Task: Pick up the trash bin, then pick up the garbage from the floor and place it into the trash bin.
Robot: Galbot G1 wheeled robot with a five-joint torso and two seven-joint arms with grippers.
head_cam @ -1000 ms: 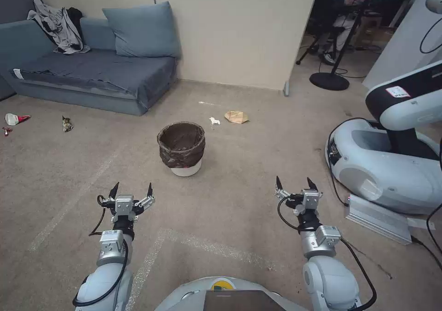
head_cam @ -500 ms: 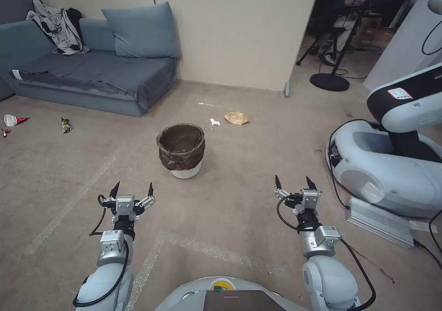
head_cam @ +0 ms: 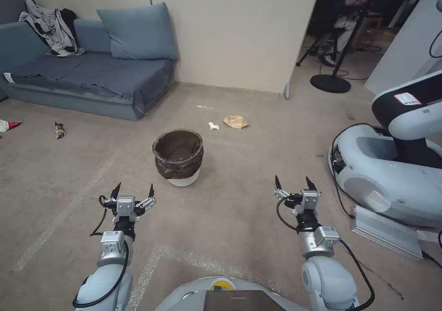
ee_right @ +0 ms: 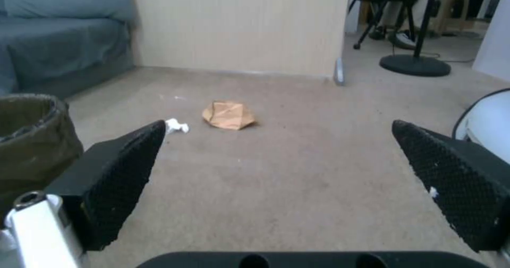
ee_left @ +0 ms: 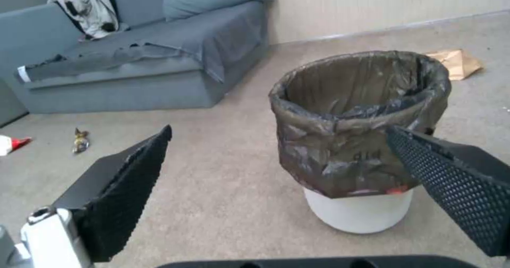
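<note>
White plastic shows at the base of the trash bin (head_cam: 178, 156), which stands upright on the carpet (head_cam: 239, 200) ahead of us, its dark bag (ee_left: 356, 128) folded over the rim. We hold the left tool (head_cam: 132, 193) and right tool (head_cam: 293, 185) low and apart, both with fingers spread and empty. Beyond the bin lie a white scrap (head_cam: 213, 126) and tan crumpled paper (head_cam: 235, 121). A wrapper (head_cam: 59, 130) lies near the sofa (head_cam: 92, 78).
</note>
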